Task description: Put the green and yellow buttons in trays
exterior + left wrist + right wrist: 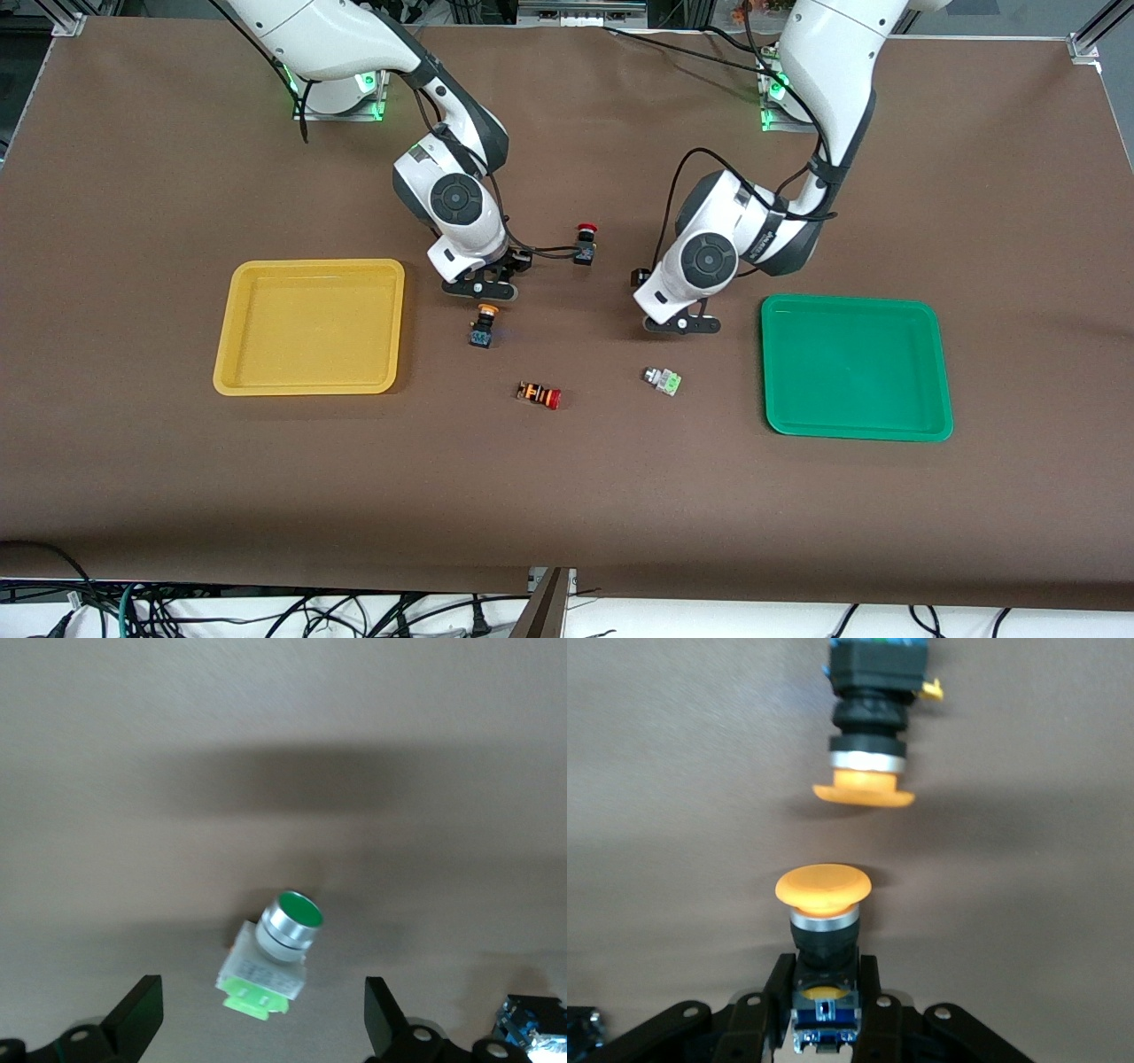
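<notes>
My right gripper [483, 288] is shut on the black-and-blue body of a yellow button [824, 890], low over the table beside the yellow tray [232, 326]. In the right wrist view the gripper [824, 981] has its fingers [780, 979] on both sides of that body. This button is hidden in the front view. A second yellow button [483, 326] lies just nearer the front camera, and it also shows in the right wrist view [871, 722]. My left gripper [682, 325] is open over a green button [663, 381]. The left wrist view shows that button [270, 961] lying between the spread fingers [135, 1014], untouched. The green tray [939, 368] lies empty. A second green button is out of view.
A red-capped black button [585, 242] stands between the two grippers, farther from the front camera. A red-capped button with an orange-striped body [540, 394] lies nearer the front camera, between the yellow and green buttons. A blue-and-black part of some button [532, 1028] shows at the edge of the left wrist view.
</notes>
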Tool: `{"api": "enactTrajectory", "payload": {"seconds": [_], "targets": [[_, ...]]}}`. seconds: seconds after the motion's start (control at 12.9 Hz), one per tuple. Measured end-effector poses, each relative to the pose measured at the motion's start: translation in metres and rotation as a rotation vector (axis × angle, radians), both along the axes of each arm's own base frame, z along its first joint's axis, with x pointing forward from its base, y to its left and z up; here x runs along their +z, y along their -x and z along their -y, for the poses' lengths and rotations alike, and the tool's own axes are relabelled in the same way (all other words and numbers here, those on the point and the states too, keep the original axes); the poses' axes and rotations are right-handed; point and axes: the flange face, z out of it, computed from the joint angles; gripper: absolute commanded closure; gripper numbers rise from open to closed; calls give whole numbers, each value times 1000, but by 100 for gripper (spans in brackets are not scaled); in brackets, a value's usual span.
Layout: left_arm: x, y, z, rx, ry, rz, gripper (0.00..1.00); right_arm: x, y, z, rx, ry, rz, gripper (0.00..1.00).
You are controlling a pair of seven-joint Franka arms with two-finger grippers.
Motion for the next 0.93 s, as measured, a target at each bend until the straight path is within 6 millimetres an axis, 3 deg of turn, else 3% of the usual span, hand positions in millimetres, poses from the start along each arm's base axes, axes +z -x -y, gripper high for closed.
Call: {"api": "enactTrajectory", "payload": {"seconds": [0.15, 0.31, 0.39, 0.46, 0.54, 0.7, 0.77, 0.93], "targets": [[-7, 6, 3, -12, 3, 22, 0, 22, -14, 2, 18, 15, 2, 100], [-10, 7, 1, -42, -18, 38, 6, 57, -38, 34, 83, 57, -24, 100], [-13, 11, 1, -54, -27, 35, 20, 71, -53, 63, 117, 77, -40, 100], [-18, 15, 2, -64, -34, 30, 25, 80, -69, 97, 146, 93, -50, 100], [-22, 18, 4, -75, -39, 31, 38, 84, -86, 136, 169, 107, -57, 100], [-29, 20, 6, -98, -50, 40, 79, 79, -112, 211, 195, 126, -72, 100], [-32, 20, 6, -103, -53, 41, 93, 73, -118, 244, 198, 134, -86, 100], [-29, 19, 8, -106, -50, 47, 96, 58, -120, 299, 189, 146, -121, 100]]}}
